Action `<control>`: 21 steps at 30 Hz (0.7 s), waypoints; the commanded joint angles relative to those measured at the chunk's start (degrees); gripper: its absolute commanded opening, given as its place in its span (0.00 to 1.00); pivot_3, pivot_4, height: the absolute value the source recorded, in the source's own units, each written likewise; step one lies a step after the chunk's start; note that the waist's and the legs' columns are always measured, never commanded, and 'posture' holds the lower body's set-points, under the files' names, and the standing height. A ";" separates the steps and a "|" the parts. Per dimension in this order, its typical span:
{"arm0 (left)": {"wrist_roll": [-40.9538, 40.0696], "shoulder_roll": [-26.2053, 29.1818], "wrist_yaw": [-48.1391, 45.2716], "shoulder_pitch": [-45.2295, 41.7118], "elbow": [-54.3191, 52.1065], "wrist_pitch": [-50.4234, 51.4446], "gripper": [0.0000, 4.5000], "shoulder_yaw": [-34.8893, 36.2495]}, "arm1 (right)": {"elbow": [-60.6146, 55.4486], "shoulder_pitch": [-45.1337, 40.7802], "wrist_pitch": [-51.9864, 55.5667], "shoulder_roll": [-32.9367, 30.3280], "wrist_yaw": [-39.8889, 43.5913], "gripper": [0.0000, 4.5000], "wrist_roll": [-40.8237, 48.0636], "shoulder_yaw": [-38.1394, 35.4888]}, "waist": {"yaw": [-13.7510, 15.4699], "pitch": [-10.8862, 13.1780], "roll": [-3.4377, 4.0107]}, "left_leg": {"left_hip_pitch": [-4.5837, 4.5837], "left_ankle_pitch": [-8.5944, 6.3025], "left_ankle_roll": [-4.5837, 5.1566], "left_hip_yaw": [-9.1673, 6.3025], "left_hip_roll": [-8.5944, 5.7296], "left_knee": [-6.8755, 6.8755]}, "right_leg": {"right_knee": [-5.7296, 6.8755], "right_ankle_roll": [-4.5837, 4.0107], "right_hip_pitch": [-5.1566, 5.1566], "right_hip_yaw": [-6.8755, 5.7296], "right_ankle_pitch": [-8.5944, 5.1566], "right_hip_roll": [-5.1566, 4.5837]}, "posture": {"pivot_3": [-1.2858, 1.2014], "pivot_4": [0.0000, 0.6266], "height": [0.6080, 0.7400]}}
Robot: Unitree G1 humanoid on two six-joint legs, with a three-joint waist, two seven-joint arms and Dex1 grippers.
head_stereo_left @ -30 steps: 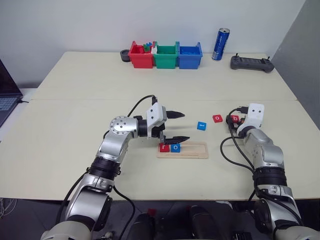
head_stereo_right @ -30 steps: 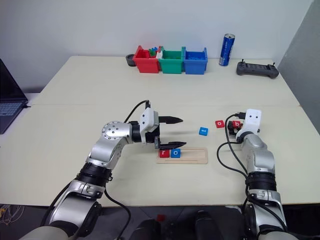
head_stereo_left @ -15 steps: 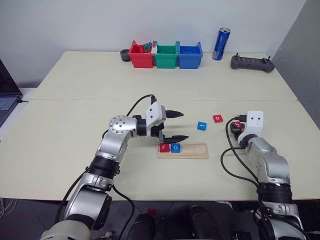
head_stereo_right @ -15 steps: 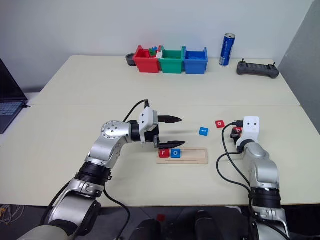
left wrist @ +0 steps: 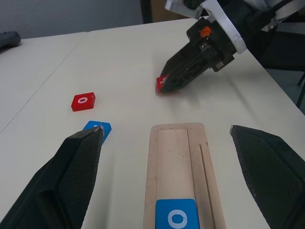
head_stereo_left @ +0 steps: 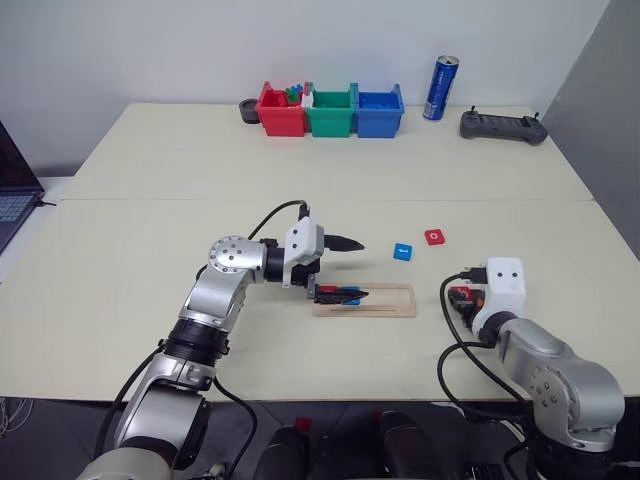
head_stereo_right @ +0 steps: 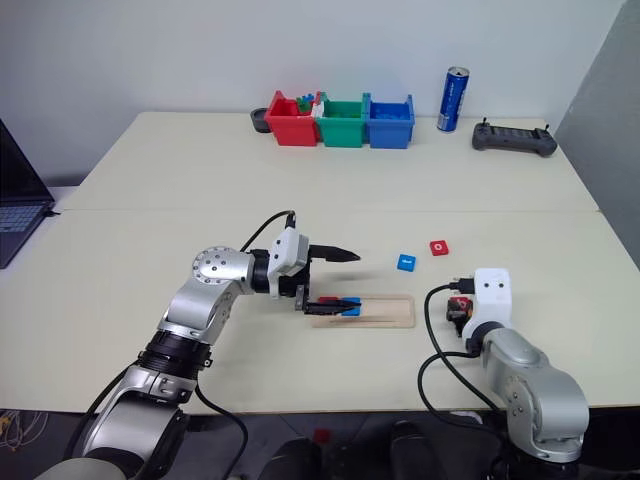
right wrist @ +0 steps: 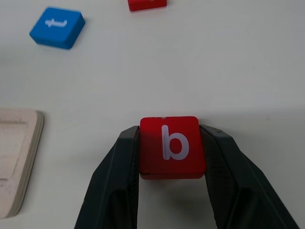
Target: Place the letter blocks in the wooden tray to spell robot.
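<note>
A square red b block [right wrist: 172,146], smooth with a white letter, is pinched between the right gripper [right wrist: 171,157] fingers to the right of the wooden tray. The left gripper [head_stereo_left: 340,270] fingers are spread above the pale wooden tray [left wrist: 178,167], where a blue o block [left wrist: 176,216] lies. A red o block [head_stereo_left: 434,237] and a blue t block [head_stereo_left: 402,250] lie flat behind the tray.

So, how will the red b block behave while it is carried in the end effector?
The red b block looks rigid: its edges stay straight between the right end effector fingers. Probably light, being small. Its smooth sides might slip. Flat-faced, it should not roll.
</note>
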 commanded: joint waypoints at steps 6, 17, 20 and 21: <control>-0.62 -0.08 0.26 -0.26 -2.08 -0.61 1.00 0.20 | 0.96 -0.73 -2.54 0.94 -0.22 0.70 -1.49 -0.02 | -0.01 0.00 0.00 | 0.01 0.00 0.00 -0.01 0.00 0.00 | 0.00 0.00 0.00 -0.01 0.00 0.00 | 0.52 0.24 1.00; -0.27 0.15 1.01 -0.89 -1.41 -1.35 1.00 0.22 | 1.51 -12.71 -2.52 -7.61 10.65 0.99 5.77 -7.75 | -0.05 0.01 0.02 | 0.01 0.00 0.00 0.00 0.00 -0.01 | 0.00 0.00 0.00 -0.02 0.00 0.01 | 0.52 0.24 1.00; -0.59 0.17 0.55 -1.13 -1.41 -1.32 1.00 0.18 | 3.45 -14.37 -4.58 -13.59 18.80 0.99 9.72 -7.78 | -0.02 0.02 0.01 | -0.01 0.00 0.01 -0.01 0.00 -0.03 | -0.03 0.00 0.00 -0.04 0.00 0.00 | 0.52 0.24 1.00; -0.84 0.19 0.18 -1.14 -1.56 -1.14 1.00 0.12 | 3.94 -13.84 -7.19 -16.98 24.11 0.99 11.46 -7.16 | -0.01 0.02 0.01 | -0.02 -0.01 0.01 0.00 0.00 -0.03 | -0.05 0.00 0.00 -0.04 0.00 0.00 | 0.52 0.24 1.00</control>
